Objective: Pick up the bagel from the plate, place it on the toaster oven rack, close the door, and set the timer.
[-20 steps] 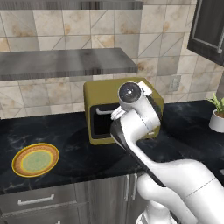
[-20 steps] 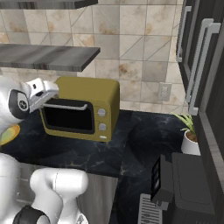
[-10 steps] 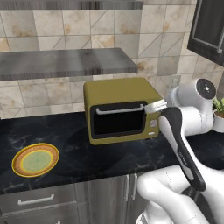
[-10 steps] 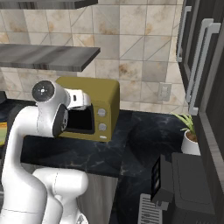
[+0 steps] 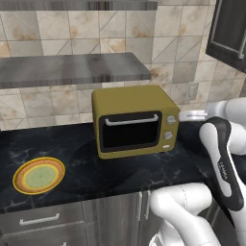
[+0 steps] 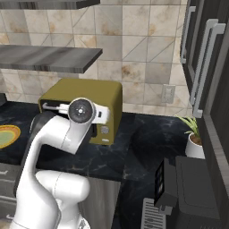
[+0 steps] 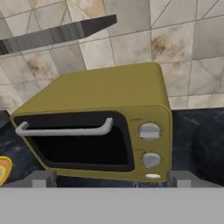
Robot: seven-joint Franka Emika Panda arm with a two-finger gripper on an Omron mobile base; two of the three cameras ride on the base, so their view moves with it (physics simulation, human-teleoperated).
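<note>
Pointing at the toaster oven [image 7: 105,127] from its front right, the gripper [image 7: 111,177] has its jaws spread wide with nothing between them. The fingertips [image 7: 43,178] sit far apart at the bottom of the hand view.

- Gripper position: in the left base view the gripper [image 5: 186,115] hangs in the air above the counter [image 5: 86,158]. It is off the oven's right side at about knob height and clear of the oven.
- Door [image 5: 130,132]: shut and upright, dark glass in an olive frame. The silver bar handle [image 5: 132,120] runs across its top.
- Rack: behind the dark glass, can't make it out.
- Knobs: two, stacked on the panel right of the door, upper [image 7: 149,130] and lower [image 7: 151,159].
- Plate [image 5: 38,175]: flat on the black counter, well left of the oven and near the front edge. It has a yellow-orange rim and a pale green centre. A sliver of it sits at the left edge of the hand view.
- Right base view: the arm's wrist crosses in front of the oven, covering most of the door. The plate [image 6: 6,136] is at the far left.
- Grey shelf [image 5: 72,69]: on the tiled wall, just above the oven.
- Wall outlet [image 6: 168,93]: right of the oven.
- Potted plant [image 6: 193,136]: on the counter at the far right, well apart from the oven.
</note>
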